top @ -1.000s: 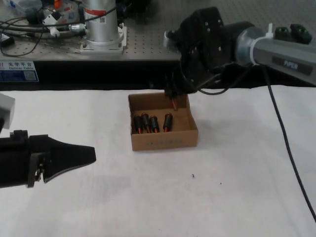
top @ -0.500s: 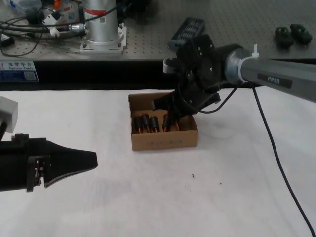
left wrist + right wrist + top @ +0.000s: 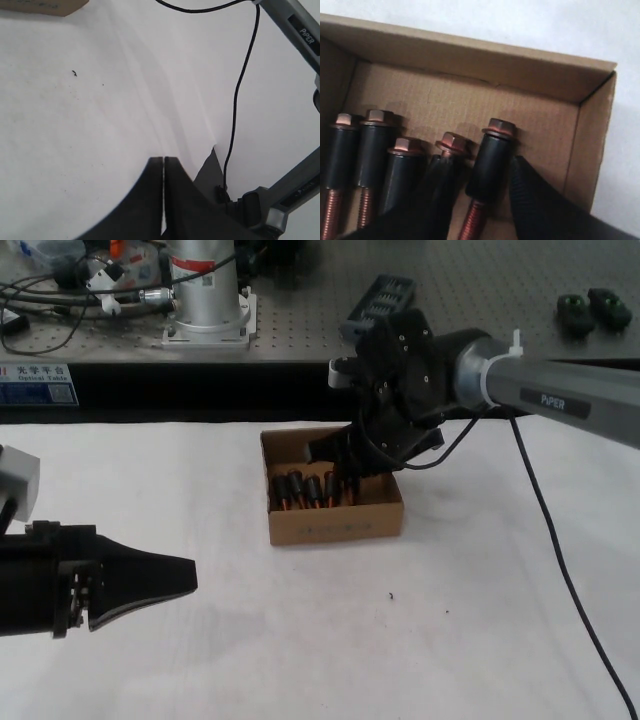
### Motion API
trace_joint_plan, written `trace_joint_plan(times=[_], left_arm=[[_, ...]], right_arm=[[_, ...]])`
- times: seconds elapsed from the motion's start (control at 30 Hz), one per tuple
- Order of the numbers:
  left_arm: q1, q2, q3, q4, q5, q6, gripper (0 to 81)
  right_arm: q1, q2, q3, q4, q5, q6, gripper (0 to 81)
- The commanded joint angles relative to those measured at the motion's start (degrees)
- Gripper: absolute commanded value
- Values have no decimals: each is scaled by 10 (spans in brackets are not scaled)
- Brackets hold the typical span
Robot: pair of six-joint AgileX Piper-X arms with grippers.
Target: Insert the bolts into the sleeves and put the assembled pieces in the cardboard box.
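**High view.** The cardboard box (image 3: pixel 335 527) stands on the white sheet (image 3: pixel 450 640). A row of assembled pieces (image 3: pixel 300 490) lies inside it. The right gripper (image 3: pixel 345 472) is lowered into the box, over the end of that row. The left gripper (image 3: pixel 188 575) sits well away from the box, high over the sheet.

**Left wrist view.** The left gripper (image 3: pixel 163 161) has its fingers pressed together with nothing between them. One corner of the box (image 3: pixel 45 6) shows beyond it.

**Right wrist view.** Five bolt-in-sleeve pieces lie side by side on the floor of the box (image 3: pixel 470 55). The right gripper (image 3: pixel 479 167) has its fingers (image 3: pixel 540 205) spread to either side of the end piece (image 3: pixel 491 155), the one nearest the box's side wall. A sliver of gap shows beside the sleeve, so I judge the piece is not clamped.

**Risk.**
- One finger lies close over the neighbouring piece, and the other is close to the side wall.
- A slanted withdrawal could drag a piece out of line.
- It could also snag the wall and shift or tip the light box.
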Motion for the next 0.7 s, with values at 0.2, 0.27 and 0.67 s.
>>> trace_joint_plan(times=[0.2,0.27,0.67], left_arm=[[2,-2,-1,1,4,7,6],[2,-2,-1,1,-19,7,6],[2,-23,-1,0,-235,192,6]], right_arm=[[-4,-46,-5,16,4,-2,91],[-4,-77,-5,29,4,-12,13],[29,-327,198,-53,57,-115,32]])
